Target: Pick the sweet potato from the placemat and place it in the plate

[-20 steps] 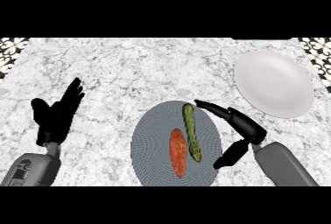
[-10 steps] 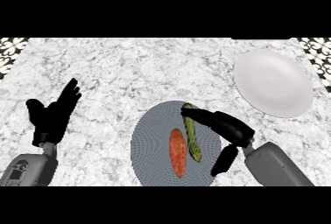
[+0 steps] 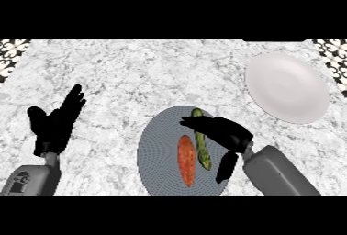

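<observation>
Head view, one frame.

- Grey-white marble desk (image 3: 136, 73) carries a round grey ribbed placemat (image 3: 157, 142), taken as the landmark.
- Orange-red elongated sweet potato (image 3: 186, 159) lies on the placemat, just right of its centre, long axis running toward and away from the robot. Nothing is touching it.
- Thin green elongated vegetable (image 3: 204, 155) lies on the placemat just right of the sweet potato, roughly parallel to it. Its upper part is partly hidden.
- Right hand (image 3: 224, 131) sits over the right side of the placemat. It is spread wide and holds nothing, with the fingers reaching left across the green vegetable and the thumb pointing down past the placemat's right edge. Cannot tell whether the fingers touch the vegetable.
- White oval-looking plate (image 3: 287, 87) lies up and right of the placemat, well apart.
- Left hand (image 3: 54, 126) rests well left of the placemat, fingers straight and up, holding nothing.
</observation>
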`<control>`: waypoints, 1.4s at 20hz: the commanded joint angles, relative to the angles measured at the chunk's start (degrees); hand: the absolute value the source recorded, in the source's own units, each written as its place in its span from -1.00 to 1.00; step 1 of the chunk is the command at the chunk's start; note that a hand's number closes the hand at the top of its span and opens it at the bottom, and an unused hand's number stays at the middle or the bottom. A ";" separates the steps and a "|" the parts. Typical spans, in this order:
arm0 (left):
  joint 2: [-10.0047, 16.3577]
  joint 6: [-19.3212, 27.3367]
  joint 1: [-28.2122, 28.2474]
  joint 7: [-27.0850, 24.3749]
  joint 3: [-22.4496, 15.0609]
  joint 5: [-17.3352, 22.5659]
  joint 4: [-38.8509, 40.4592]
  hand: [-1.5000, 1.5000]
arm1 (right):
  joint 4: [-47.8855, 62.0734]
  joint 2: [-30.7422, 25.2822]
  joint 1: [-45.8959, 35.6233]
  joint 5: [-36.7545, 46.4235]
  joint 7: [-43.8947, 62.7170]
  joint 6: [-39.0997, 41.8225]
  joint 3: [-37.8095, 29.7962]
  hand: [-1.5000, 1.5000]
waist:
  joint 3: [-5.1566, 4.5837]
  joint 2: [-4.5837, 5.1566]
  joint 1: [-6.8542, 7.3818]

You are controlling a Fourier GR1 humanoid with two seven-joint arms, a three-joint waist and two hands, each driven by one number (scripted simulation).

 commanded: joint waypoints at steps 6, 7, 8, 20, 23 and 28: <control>-0.88 -1.16 0.52 5.46 1.78 -1.75 -6.04 0.00 | 1.24 4.90 0.39 7.25 2.87 5.03 -1.47 -1.00 | 0.02 -0.03 0.10; -1.05 -2.72 -0.61 -1.46 3.86 -1.98 1.74 0.00 | 0.30 6.35 1.35 9.20 4.13 3.99 -0.38 -1.00 | 0.00 0.02 -0.07; -0.65 -2.92 1.54 4.80 2.80 -1.14 -6.05 0.00 | 3.93 7.86 -0.24 10.55 2.92 2.31 -0.94 -1.00 | 0.02 0.00 0.18; -4.12 -4.03 1.45 0.98 4.29 -4.21 -0.97 0.00 | 11.79 13.14 -3.82 19.58 0.65 3.97 -2.43 -1.00 | 0.01 0.03 0.10; -3.00 -3.63 -1.03 3.05 4.59 -4.77 -2.14 0.00 | 10.24 9.85 -3.54 19.44 -3.63 8.57 -0.14 1.00 | 0.01 0.02 0.03; -3.83 -4.60 1.62 2.21 5.52 -4.30 -3.78 0.00 | 13.72 15.02 -2.20 21.98 -6.54 3.06 -0.53 1.00 | 0.02 0.04 0.20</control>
